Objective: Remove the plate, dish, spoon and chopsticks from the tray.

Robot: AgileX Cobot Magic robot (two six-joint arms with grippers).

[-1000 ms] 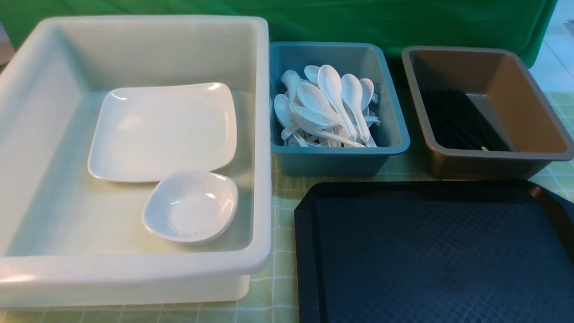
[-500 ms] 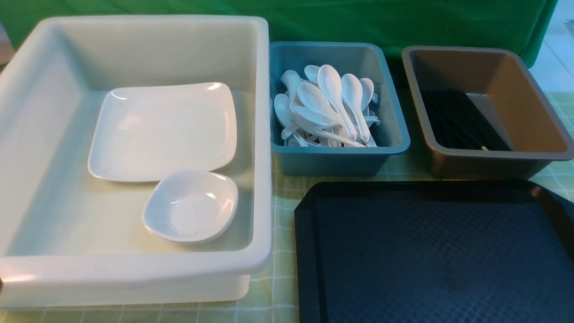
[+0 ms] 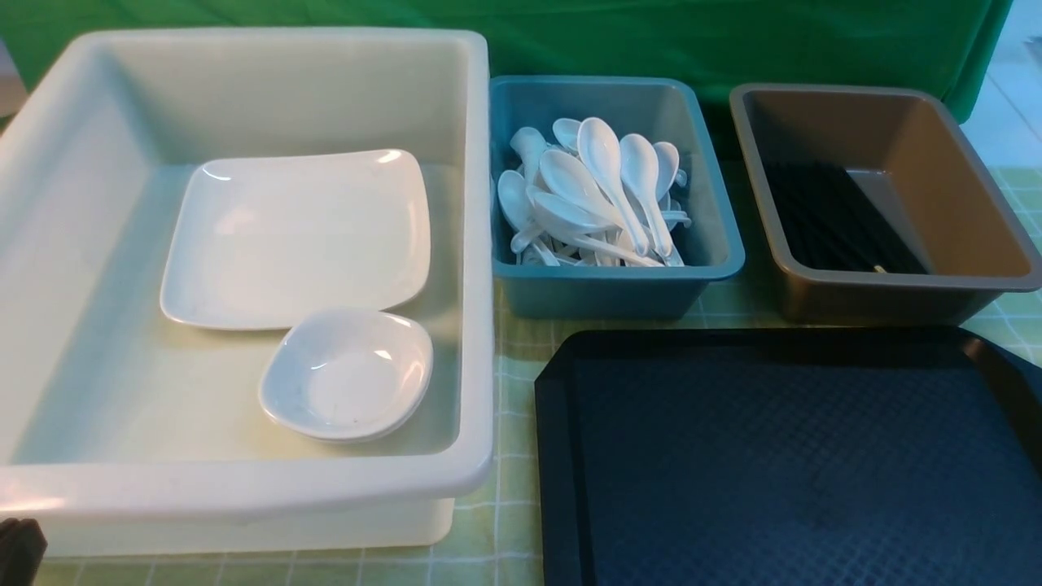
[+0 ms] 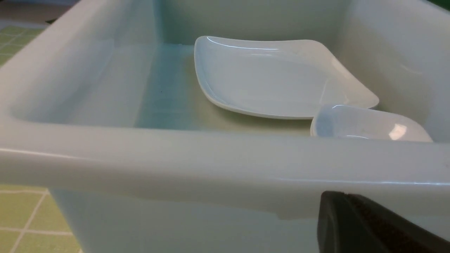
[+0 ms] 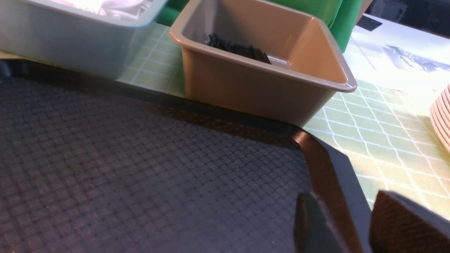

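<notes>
The black tray (image 3: 781,456) lies bare at the front right. The square white plate (image 3: 297,236) rests flat in the big white bin, with the small dish (image 3: 346,374) overlapping its near corner. A heap of white spoons (image 3: 594,195) fills the blue bin; I cannot tell the task's spoon from the others. Black chopsticks (image 3: 830,216) lie in the brown bin. My left gripper (image 4: 334,194) is shut and empty, just outside the white bin's near wall; its tip (image 3: 20,545) shows low left. My right gripper (image 5: 342,196) is open and empty above the tray's rim (image 5: 323,165).
The white bin (image 3: 480,244), blue bin (image 3: 716,244) and brown bin (image 3: 895,285) stand in a row on a green checked cloth. Behind them hangs a green drape. A stack of pale plates (image 5: 441,116) sits off the tray's right side.
The left gripper's dark tip has come into the front view's lower left corner. Plate, dish, spoons, chopsticks and tray have not moved.
</notes>
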